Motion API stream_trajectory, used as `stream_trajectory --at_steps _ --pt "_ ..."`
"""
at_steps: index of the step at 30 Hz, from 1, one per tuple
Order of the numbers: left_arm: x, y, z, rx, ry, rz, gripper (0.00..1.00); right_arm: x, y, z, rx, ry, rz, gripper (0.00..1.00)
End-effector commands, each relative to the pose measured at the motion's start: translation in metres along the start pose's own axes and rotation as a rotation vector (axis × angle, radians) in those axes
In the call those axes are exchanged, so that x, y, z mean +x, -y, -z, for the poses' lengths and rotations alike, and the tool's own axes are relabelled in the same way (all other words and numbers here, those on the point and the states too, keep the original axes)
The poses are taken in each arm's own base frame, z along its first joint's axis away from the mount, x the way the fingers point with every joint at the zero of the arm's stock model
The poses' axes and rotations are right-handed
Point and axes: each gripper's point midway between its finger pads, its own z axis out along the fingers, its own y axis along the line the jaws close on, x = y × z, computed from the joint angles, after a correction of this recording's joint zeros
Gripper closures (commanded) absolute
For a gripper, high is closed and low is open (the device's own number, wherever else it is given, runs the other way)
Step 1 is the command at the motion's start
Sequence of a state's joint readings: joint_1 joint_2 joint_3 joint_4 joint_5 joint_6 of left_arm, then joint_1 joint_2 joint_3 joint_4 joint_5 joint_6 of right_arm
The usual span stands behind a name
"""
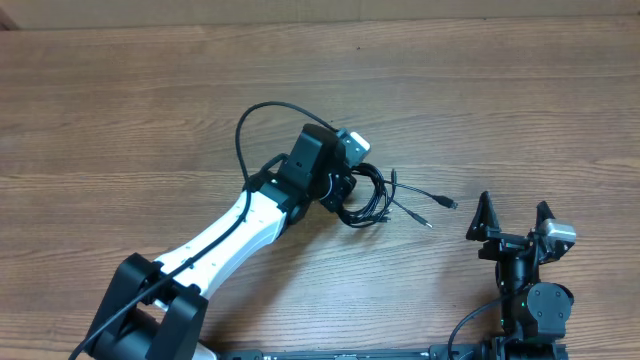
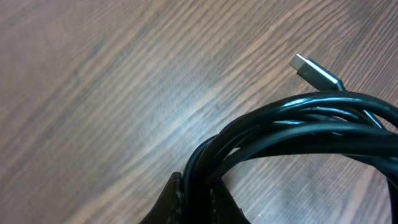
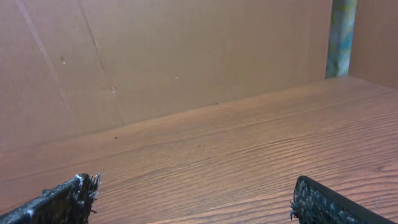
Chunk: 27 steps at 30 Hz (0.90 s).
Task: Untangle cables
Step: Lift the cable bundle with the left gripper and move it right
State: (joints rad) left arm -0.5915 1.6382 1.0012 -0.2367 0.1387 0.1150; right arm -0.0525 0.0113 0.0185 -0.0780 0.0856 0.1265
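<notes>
The cables [image 1: 372, 196] are thin black cords in a small coiled bundle near the table's middle, with loose ends and plug tips [image 1: 450, 204] trailing to the right. My left gripper [image 1: 345, 195] sits over the bundle's left side and is shut on the cables. In the left wrist view the black strands [image 2: 292, 127] loop out from between the jaws [image 2: 198, 199], and a silver plug tip [image 2: 309, 68] hangs above the wood beyond. My right gripper [image 1: 515, 222] is open and empty at the lower right, well away from the bundle; its fingertips [image 3: 193, 202] frame bare wood.
The wooden table [image 1: 150, 110] stretches all around. A brown cardboard wall [image 3: 155, 56] stands at the far edge. A thicker black wire [image 1: 250, 125] fixed to the left arm loops over the table behind the wrist.
</notes>
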Motion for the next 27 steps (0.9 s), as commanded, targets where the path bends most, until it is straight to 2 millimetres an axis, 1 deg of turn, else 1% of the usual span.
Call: stream_trajectory --at_steps 1,5,13,19,22,24,27 --pt "0.001 0.005 0.009 0.014 -0.010 0.146 0.96 0.003 0.003 0.000 0.012 -0.001 0.001 0.00" --pt "0.004 0.005 0.008 0.013 -0.023 0.255 0.96 0.003 0.003 0.000 0.012 -0.001 0.001 0.00" --pt "0.004 0.005 0.008 0.013 -0.023 0.283 0.96 0.003 0.003 0.000 0.012 0.000 0.001 0.00" --pt "0.011 0.005 0.009 0.006 -0.051 0.397 0.96 0.003 0.003 0.000 0.012 -0.001 0.001 0.00" --pt "0.014 0.006 0.009 0.004 -0.061 0.400 0.96 0.003 0.003 0.000 0.012 -0.001 0.001 0.00" --pt "0.016 0.003 0.009 -0.013 -0.068 0.458 0.96 0.003 0.003 0.000 0.012 -0.001 0.001 0.00" --pt "0.020 -0.012 0.010 -0.111 -0.059 0.619 0.96 0.003 0.003 0.000 0.012 -0.001 0.001 0.00"
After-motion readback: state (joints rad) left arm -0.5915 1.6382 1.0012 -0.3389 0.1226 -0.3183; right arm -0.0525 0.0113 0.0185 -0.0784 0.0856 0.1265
